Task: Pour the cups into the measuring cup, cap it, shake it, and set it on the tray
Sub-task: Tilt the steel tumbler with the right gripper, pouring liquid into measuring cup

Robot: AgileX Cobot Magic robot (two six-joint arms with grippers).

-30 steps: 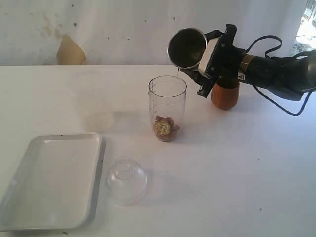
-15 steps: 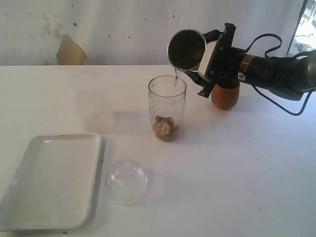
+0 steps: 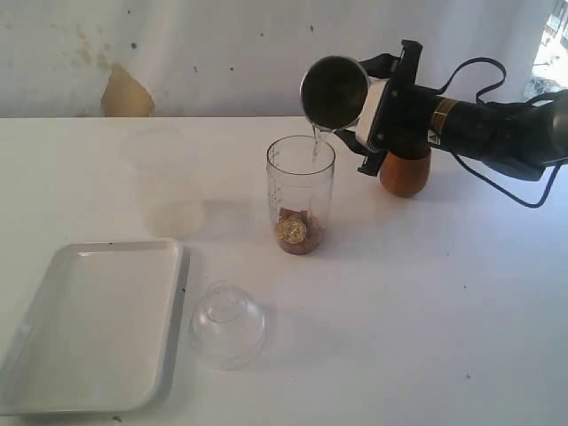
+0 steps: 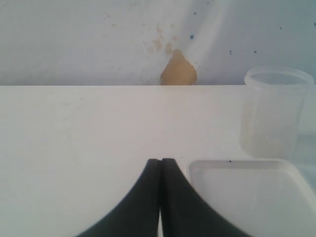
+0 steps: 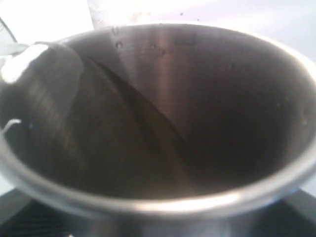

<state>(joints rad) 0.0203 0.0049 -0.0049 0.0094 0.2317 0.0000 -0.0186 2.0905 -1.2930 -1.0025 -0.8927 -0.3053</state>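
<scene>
Two cups in play here. The steel tumbler (image 3: 335, 89) was up in the air, gripped tight by the right hand (image 3: 362, 99) and tipped way over, with its mouth just above the measuring cup (image 3: 301, 195). A thin clear stream (image 3: 315, 146) ran off the tumbler's lip into the measuring cup's open top. The measuring cup stood upright on the tabletop (image 3: 444, 311) near the middle, with some brown bits and a round gold thing (image 3: 295, 231) at the bottom.

The wooden cup (image 3: 406, 173) sat upright on the tabletop right behind the right hand, partly hidden by it. From the right wrist view you basically just got the inside of the tumbler, shiny and wet, with liquid sliding toward the rim.

The tray (image 3: 174, 311) lay flat at the front left, with the clear dome lid (image 3: 227, 324) just beside its right edge.

The left hand (image 4: 161, 170) had its two fingers pressed together with nothing between them, well above the tabletop, next to a corner of the tray. A frosty translucent cup (image 4: 276, 111) stood just past the tray.
</scene>
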